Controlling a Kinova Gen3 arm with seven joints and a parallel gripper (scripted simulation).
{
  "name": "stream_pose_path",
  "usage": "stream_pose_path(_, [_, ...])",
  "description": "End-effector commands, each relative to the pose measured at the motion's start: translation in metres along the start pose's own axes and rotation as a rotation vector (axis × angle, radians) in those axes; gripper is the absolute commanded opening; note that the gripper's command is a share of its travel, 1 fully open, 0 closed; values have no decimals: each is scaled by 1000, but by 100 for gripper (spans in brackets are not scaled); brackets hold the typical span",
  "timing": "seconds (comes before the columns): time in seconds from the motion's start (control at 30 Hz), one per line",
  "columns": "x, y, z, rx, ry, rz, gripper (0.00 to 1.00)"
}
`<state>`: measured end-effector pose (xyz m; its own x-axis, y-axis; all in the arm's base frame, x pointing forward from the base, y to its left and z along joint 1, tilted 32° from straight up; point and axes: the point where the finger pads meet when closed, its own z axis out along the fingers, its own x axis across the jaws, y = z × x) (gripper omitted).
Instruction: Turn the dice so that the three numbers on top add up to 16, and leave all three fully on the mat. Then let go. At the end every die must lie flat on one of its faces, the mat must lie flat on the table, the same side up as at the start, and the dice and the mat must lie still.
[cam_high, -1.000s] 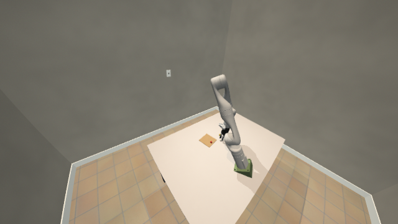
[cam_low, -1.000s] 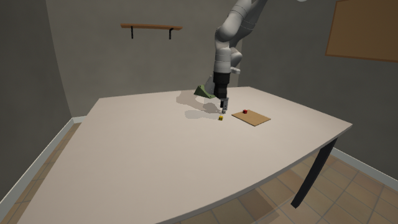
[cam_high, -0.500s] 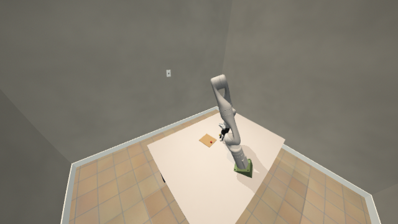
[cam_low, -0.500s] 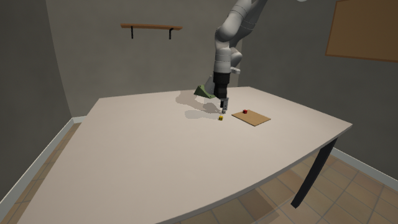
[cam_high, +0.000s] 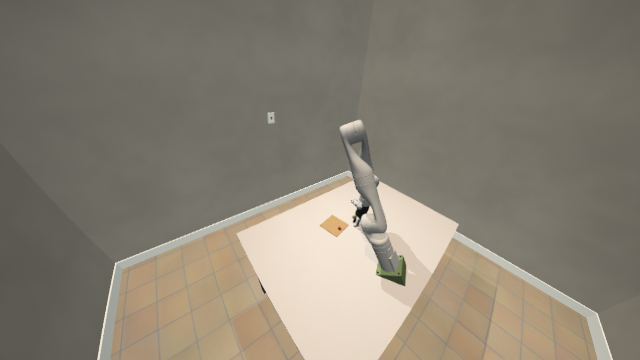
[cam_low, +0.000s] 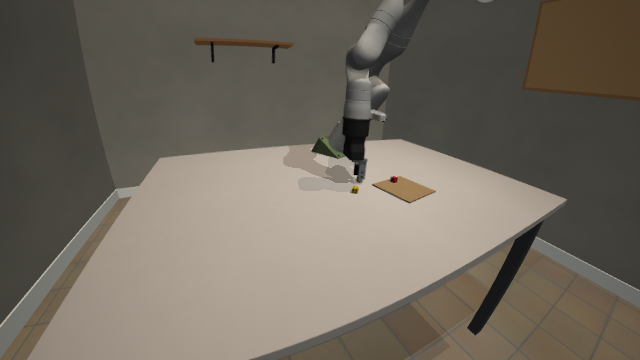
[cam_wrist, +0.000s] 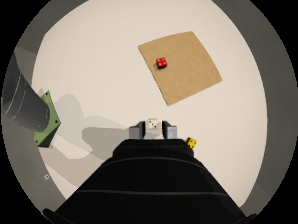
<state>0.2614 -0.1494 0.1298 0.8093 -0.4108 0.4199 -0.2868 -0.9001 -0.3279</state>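
Yellow die (cam_low: 355, 190) (cam_wrist: 191, 143) pips too sm. to read, ext. view.

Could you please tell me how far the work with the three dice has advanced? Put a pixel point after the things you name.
Already placed: the red die (cam_high: 339, 228) (cam_low: 394, 179) (cam_wrist: 161, 63) is on the mat (cam_high: 330, 224) (cam_low: 407, 191) (cam_wrist: 190, 67), which lies flat.
In progress: the open pincer (cam_high: 355, 223) (cam_low: 360, 180) (cam_wrist: 153, 127) surrounds the white die (cam_wrist: 152, 123), with gaps at both sides.
Left: the white die and the yellow die (cam_high: 353, 217) (cam_low: 355, 190) (cam_wrist: 191, 143) are off the mat; both must go there, with the tops totalling 16.
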Motion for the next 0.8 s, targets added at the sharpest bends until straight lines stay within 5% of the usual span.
stream_pose_path(0.0, [-1,-1,2,5,-3,2,64])
stream_pose_path(0.77, [-1,-1,14,5,-3,2,64])
